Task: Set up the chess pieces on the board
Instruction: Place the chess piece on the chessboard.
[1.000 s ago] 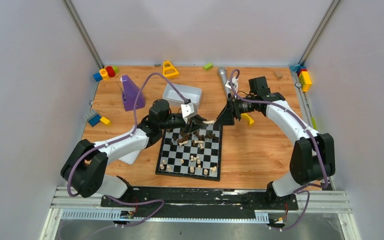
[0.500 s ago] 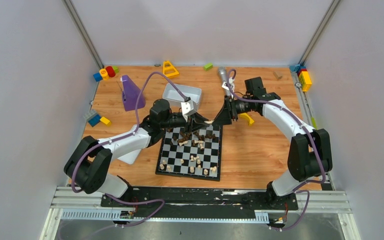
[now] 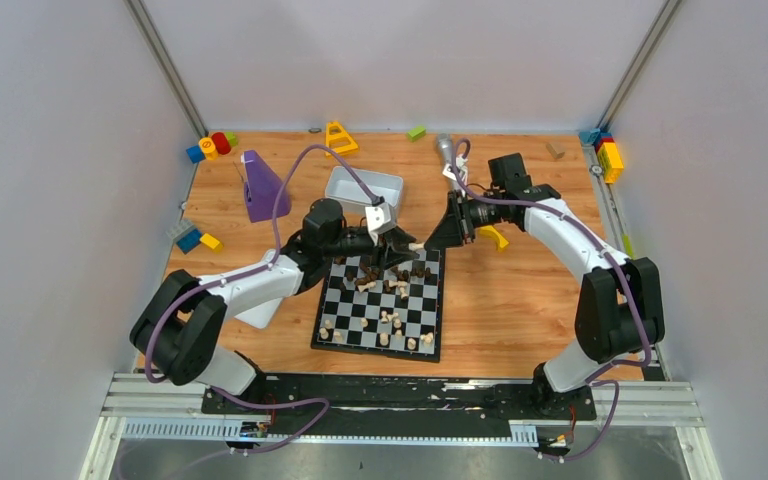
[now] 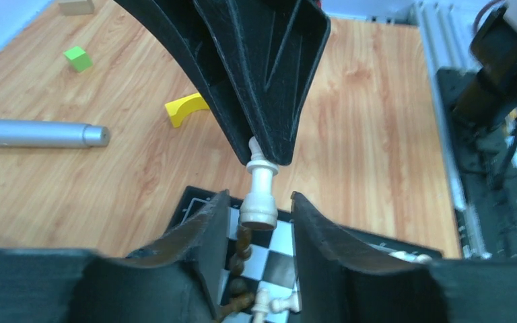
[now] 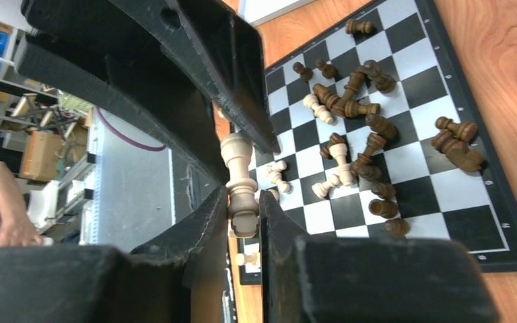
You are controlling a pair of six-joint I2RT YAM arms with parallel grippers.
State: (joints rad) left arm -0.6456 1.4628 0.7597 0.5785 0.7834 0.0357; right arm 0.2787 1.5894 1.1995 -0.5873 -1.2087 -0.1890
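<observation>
Early stage. Pale piece clamped at one end: right gripper closed on it, left gripper open around other. Hangs over board far edge. Dark chessmen toppled there; few pale chessmen near edge.

No readable txt, nos. or brand marks in any view. Board: plain b/w squares, border w/ small white dots only, no letters legible. Toy blocks at far-L corner of worktop: one has a ring-like mark, too small to read. Yellow triangle piece at far edge: can't tell if marked.
</observation>
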